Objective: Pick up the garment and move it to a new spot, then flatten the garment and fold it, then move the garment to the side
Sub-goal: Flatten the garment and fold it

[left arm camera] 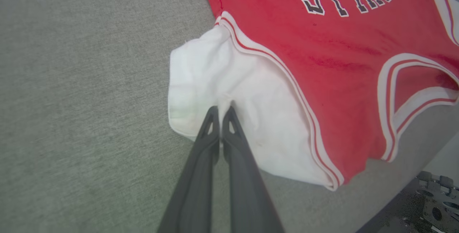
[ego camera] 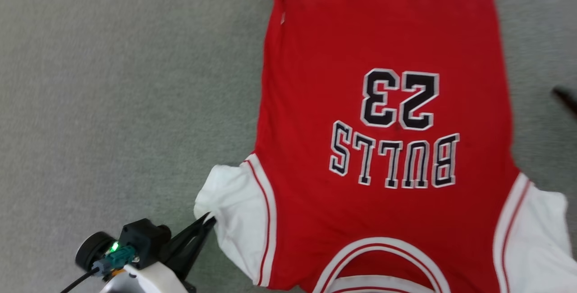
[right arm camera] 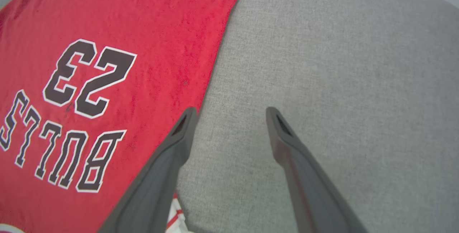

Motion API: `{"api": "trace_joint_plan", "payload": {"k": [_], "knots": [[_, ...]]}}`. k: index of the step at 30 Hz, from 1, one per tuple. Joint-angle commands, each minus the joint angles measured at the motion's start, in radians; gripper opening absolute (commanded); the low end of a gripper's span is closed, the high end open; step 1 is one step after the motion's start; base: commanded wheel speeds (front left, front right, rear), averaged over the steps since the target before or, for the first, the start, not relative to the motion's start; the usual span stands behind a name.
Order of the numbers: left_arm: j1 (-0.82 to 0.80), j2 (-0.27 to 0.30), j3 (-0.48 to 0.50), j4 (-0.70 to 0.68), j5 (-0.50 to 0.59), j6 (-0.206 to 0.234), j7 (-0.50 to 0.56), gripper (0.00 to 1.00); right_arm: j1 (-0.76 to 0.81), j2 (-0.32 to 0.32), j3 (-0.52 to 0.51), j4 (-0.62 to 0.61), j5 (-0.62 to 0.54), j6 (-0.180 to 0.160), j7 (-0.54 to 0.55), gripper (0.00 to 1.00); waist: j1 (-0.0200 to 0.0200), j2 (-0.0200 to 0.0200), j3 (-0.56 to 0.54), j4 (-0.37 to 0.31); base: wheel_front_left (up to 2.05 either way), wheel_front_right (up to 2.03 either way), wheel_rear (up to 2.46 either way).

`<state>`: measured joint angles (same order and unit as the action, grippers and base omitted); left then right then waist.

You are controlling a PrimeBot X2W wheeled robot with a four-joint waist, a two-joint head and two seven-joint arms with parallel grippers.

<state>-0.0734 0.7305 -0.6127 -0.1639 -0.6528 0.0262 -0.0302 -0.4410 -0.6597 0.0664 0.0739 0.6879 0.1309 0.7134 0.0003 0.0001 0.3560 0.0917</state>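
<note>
So the jersey [ego camera: 315,194] lies flat on the grey fabric surface [ego camera: 112,81], right of centre in the head view. Its long axis runs top to bottom, hem up top, neck at the bottom edge, so "BULLS 23" reads upside down. Red body, white sleeves, striped trim. Left gripper [left arm camera: 222,110] is pinched tight on the lower-left white sleeve [left arm camera: 200,71]. Right gripper [right arm camera: 231,113] is spread wide and empty, over the grey just beside the red edge.
</note>
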Motion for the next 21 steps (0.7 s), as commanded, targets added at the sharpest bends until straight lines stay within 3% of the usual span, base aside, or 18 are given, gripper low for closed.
{"api": "trace_joint_plan", "payload": {"k": [1,9,14,21], "knots": [[-0.032,-0.009,-0.009,-0.034,0.005,-0.009,0.013,0.00,-0.094,0.013,-0.034,0.028,-0.030,0.000,0.082,1.00,-0.0003,-0.0001,0.102,0.096,0.00,0.00,0.00],[-0.107,-0.065,-0.048,-0.116,0.034,-0.038,0.018,0.00,-0.424,0.063,-0.193,0.184,-0.246,0.000,0.364,1.00,-0.0003,-0.0001,0.220,0.249,0.00,0.00,0.00],[-0.137,-0.095,-0.071,-0.141,0.053,-0.050,0.010,0.00,-0.553,0.085,-0.266,0.244,-0.394,0.000,0.439,1.00,-0.0003,-0.0001,0.271,0.315,0.00,0.00,0.00],[-0.162,-0.117,-0.086,-0.142,0.067,-0.061,0.000,0.00,-0.613,0.057,-0.292,0.300,-0.515,0.000,0.478,1.00,-0.0003,-0.0001,0.306,0.366,0.00,0.00,0.00]]}}
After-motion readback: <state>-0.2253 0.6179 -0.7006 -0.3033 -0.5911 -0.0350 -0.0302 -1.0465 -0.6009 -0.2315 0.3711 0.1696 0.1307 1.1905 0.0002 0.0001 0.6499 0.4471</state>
